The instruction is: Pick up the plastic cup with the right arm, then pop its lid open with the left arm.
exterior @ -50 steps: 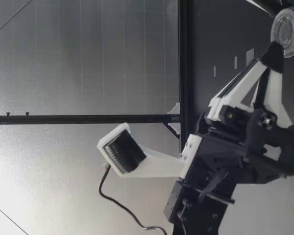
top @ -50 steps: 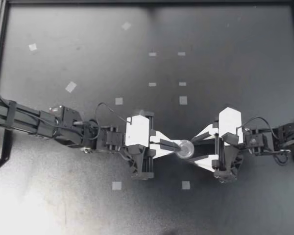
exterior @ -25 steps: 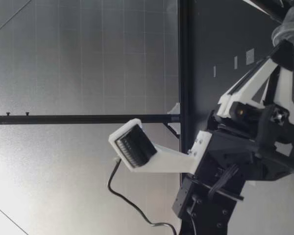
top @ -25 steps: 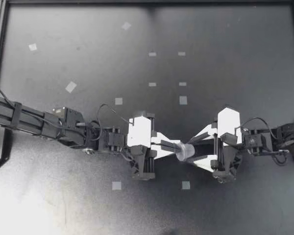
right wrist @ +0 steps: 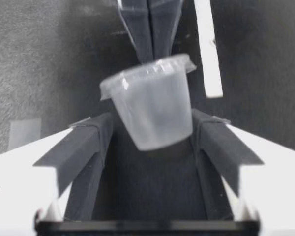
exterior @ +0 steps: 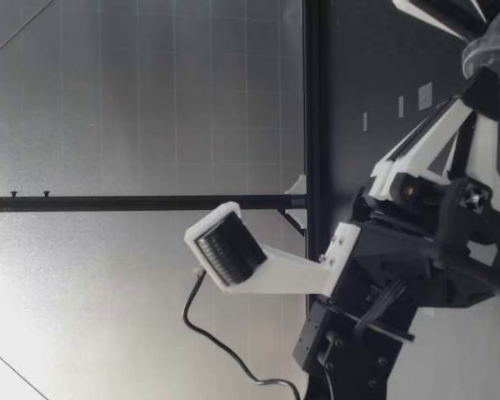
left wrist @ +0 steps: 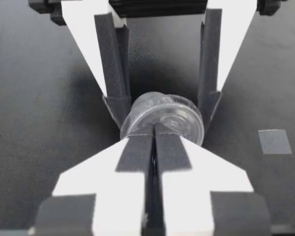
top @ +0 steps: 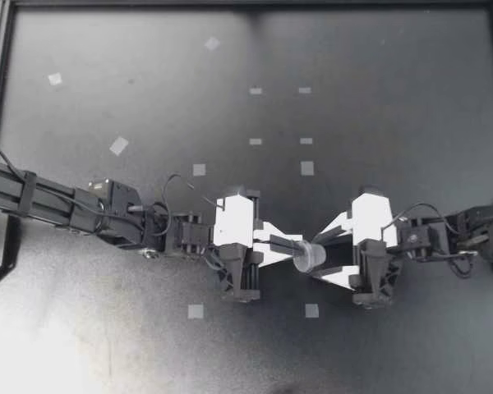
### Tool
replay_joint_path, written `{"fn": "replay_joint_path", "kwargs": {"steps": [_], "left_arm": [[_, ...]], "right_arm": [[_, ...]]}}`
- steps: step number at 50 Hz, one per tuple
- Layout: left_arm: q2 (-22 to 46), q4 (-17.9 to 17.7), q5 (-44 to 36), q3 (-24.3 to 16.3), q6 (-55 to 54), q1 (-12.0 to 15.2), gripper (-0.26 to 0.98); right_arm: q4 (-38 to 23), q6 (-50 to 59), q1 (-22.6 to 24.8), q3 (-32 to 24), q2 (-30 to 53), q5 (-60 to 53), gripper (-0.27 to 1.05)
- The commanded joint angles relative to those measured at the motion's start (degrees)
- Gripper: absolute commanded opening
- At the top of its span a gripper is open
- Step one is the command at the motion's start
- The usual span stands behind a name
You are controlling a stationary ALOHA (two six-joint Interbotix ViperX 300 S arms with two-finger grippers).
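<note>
A small clear plastic cup (top: 310,257) hangs tilted above the black table (top: 378,98). My left gripper (top: 292,245) is shut on its rim, and in the left wrist view its fingertips (left wrist: 137,147) pinch the edge of the cup (left wrist: 164,115). My right gripper (top: 319,256) is open and faces it, one finger on each side of the cup. From the right wrist, the cup (right wrist: 155,108) sits between the pads (right wrist: 96,130) with small gaps. The low view shows the cup (exterior: 490,42) held above my left gripper (exterior: 483,82).
Small grey tape squares (top: 307,168) are scattered over the table, two of them (top: 195,311) in front of the grippers. A black frame (top: 0,82) borders the table's left, far and right sides. A wall of pale panels (exterior: 150,100) stands behind the table.
My right arm has slid left, so its open fingers now straddle the cup. The cup has tipped from facing up to tilted. The left gripper has stayed shut on the rim.
</note>
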Motion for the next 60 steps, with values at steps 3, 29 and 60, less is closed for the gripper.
{"fn": "replay_joint_path", "kwargs": {"steps": [3,29,60], "left_arm": [[-1.05,0.0,-0.62,-0.97,0.09,0.09,-0.04],[-5.01,-0.35,-0.53,1.14,-0.18,0.09,-0.04],[-17.67,-8.09,-16.08,15.21,-62.31,0.09,0.7]], "right_arm": [[0.18,-0.35,-0.88,-1.14,-0.62,0.0,0.61],[-0.26,-0.7,-0.97,0.0,-3.52,0.62,0.32],[0.18,-7.12,-2.11,9.67,-12.48,-44.65,0.32]]}}
